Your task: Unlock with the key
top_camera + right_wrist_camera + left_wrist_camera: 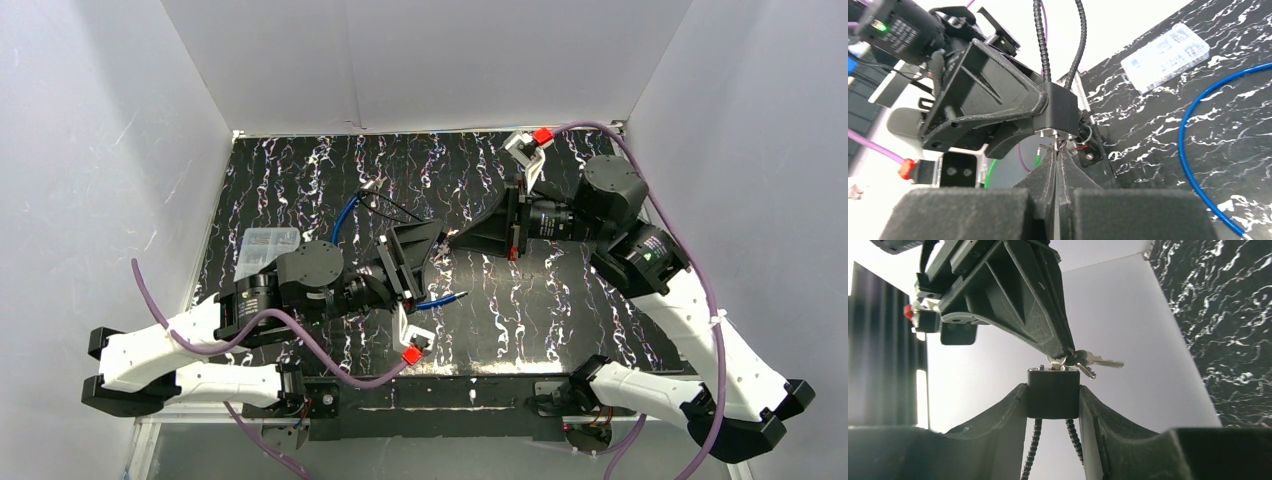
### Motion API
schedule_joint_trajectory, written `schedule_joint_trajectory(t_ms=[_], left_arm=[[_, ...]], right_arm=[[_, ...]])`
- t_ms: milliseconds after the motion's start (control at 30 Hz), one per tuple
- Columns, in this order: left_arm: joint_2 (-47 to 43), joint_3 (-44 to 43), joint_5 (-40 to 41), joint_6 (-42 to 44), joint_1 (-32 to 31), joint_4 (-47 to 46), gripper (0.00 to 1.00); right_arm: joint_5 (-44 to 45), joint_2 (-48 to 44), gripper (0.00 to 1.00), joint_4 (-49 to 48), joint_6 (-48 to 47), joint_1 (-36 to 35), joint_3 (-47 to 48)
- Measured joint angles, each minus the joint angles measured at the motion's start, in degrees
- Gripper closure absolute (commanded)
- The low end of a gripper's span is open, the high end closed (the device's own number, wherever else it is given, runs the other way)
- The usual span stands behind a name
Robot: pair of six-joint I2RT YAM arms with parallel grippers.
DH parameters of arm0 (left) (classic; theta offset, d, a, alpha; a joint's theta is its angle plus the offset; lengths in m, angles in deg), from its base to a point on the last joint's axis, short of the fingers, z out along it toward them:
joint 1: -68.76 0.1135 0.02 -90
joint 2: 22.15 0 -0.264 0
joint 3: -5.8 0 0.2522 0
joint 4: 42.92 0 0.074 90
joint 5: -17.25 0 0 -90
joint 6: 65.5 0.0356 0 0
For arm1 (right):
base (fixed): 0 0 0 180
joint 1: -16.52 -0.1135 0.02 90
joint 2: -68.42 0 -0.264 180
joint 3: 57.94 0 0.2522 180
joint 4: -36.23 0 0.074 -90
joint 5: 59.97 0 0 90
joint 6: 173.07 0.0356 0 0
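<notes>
The lock is held in the air above the table, clamped by its sides in the left gripper, whose jaws stand partly open around the body, with the cable trailing back toward that wrist. The key looks seated in the lock's face, spare keys dangling beside it, and the right gripper is pinched fully closed on its head. Lifting, inserting and gripping appear done; the turn and the cable's release seem left, and I cannot tell whether any turn has begun.
</notes>
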Motion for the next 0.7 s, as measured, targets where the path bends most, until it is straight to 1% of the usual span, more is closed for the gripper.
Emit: schedule_joint_trajectory(t_ms=[133,300,433,700], left_arm=[[-1.7,3.3,-0.8,4.0,-0.2,-4.4,1.0],[-3.9,7.5,-2.5,9.9,-0.3,-9.3,1.0],[-5.3,10.7,-3.4,14.8,-0.3,-13.7,1.0],[-6.5,13.4,-6.8,18.7,-0.3,-20.5,1.0]], right_arm=[[-1.3,-1.8,0.99,-5.7,5.0,0.7,-3.7],[-4.0,-3.9,0.99,-15.8,12.6,2.1,-9.7],[-6.5,-4.3,0.99,-23.1,18.7,3.1,-12.8],[-9.9,-4.3,0.99,-34.1,26.5,3.6,-15.4]])
